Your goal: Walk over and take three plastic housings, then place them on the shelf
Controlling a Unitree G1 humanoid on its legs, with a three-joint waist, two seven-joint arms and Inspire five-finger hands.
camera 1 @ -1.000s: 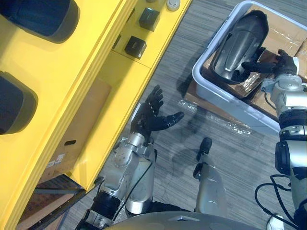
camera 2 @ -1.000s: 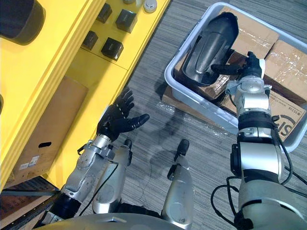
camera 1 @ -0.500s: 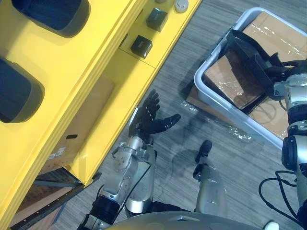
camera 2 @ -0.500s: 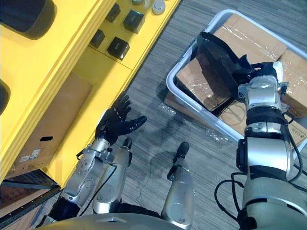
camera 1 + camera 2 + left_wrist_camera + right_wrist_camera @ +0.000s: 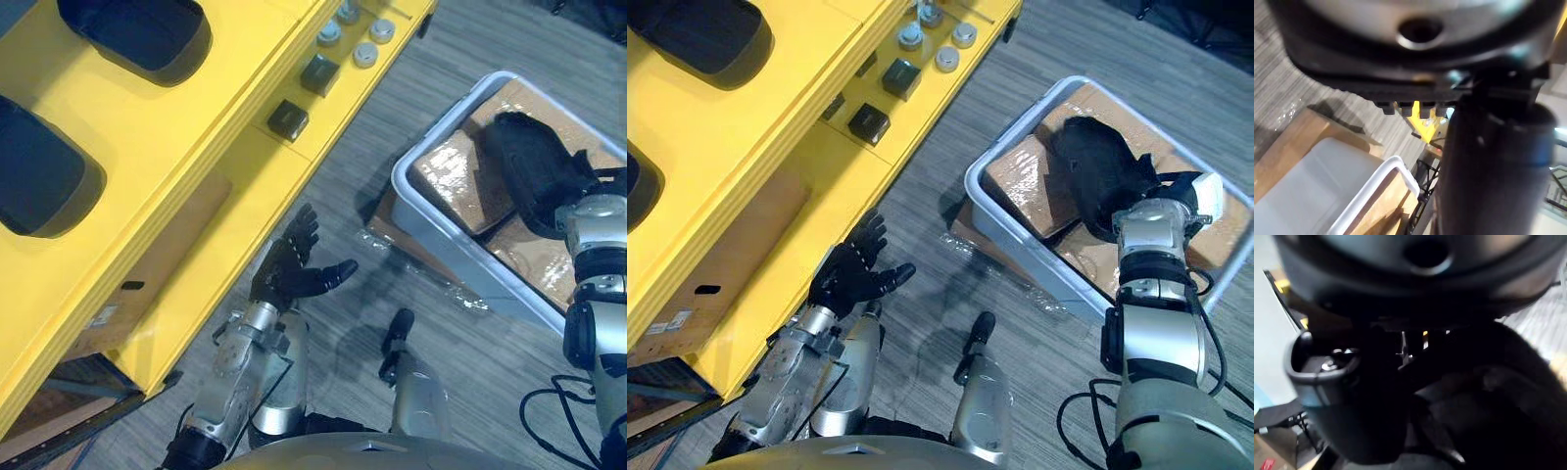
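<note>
One housing point(image 5: 1093, 172) clutched; left hand point(image 5: 285, 273) splayed.

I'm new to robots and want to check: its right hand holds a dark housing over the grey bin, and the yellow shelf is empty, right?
Not empty: the left eye view shows two shelved housings lying on the yellow shelf. The right hand does hold the dark housing over the grey bin.

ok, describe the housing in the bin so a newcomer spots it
Find the grey bin on the floor, right of the yellow shelf. The black housing is over its brown boxes, gripped by the right hand: the bin's only dark, rounded thing.
</note>
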